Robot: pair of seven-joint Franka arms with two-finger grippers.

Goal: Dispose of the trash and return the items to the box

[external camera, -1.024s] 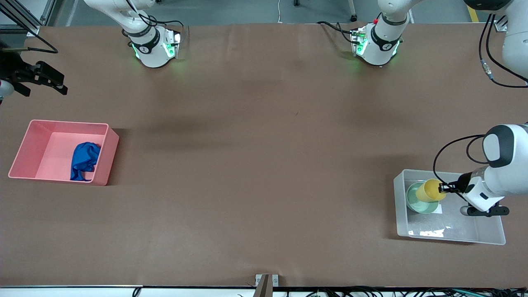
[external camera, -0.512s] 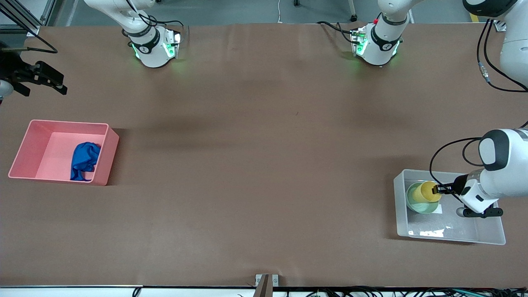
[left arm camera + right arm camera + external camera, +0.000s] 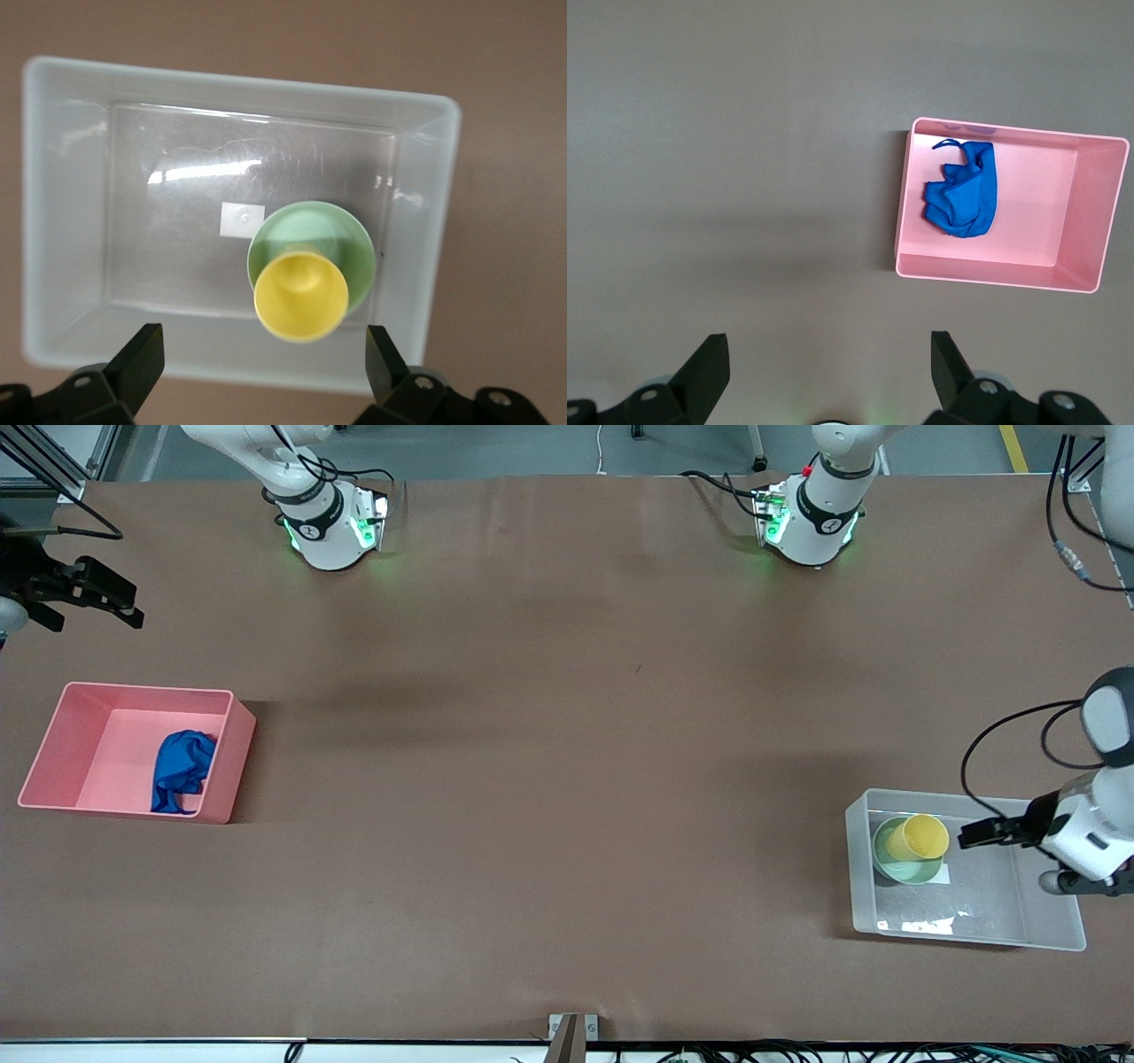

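The yellow cup (image 3: 925, 836) stands in the mint-green bowl (image 3: 900, 864) inside the clear box (image 3: 983, 908) at the left arm's end of the table. My left gripper (image 3: 971, 837) is open and empty, up over the box beside the cup. In the left wrist view the cup (image 3: 301, 297) sits in the bowl (image 3: 345, 241) in the box (image 3: 66, 221), with my left gripper (image 3: 262, 356) open above them. The blue cloth (image 3: 182, 769) lies in the pink bin (image 3: 226, 771). My right gripper (image 3: 133, 607) waits, open and empty. The right wrist view shows my right gripper (image 3: 829, 359), the cloth (image 3: 963, 199) and the bin (image 3: 992, 270).
A small white label (image 3: 241, 219) is on the box bottom beside the bowl. The two arm bases (image 3: 332, 522) stand along the table edge farthest from the front camera. Brown table surface (image 3: 567, 779) lies between the two bins.
My left gripper has let go of the yellow cup and drawn back toward the left arm's end of the table. The cup now stands in the bowl. The right arm has not moved.
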